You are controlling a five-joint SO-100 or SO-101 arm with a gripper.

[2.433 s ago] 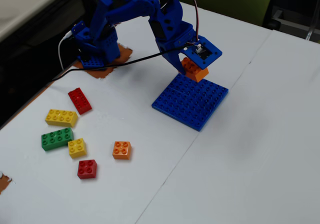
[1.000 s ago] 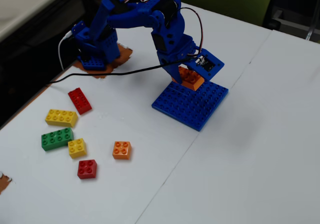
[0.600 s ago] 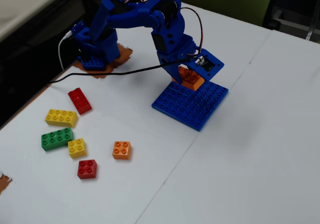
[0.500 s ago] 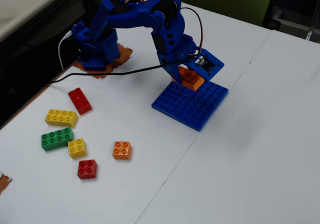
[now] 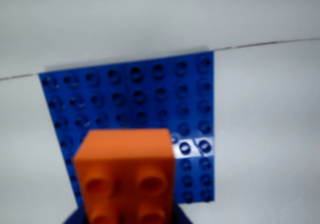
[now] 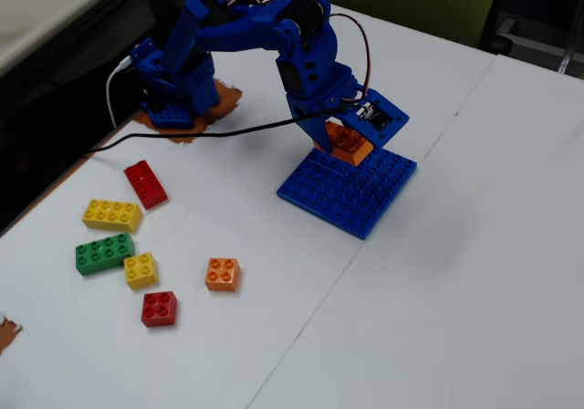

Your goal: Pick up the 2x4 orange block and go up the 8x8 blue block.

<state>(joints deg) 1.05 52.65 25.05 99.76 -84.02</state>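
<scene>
One orange block (image 6: 345, 141), six loose bricks (image 6: 222, 274)

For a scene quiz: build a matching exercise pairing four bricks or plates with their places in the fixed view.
Things:
1. 2x4 orange block
2. 8x8 blue block
3. green brick
4. small orange brick

Places:
A. flat on the table under the gripper
B. between the yellow bricks at left
C. alone on the table, right of the brick cluster
D. in the gripper at the plate's far edge

Pairs: 1-D, 2-A, 3-B, 4-C
</scene>
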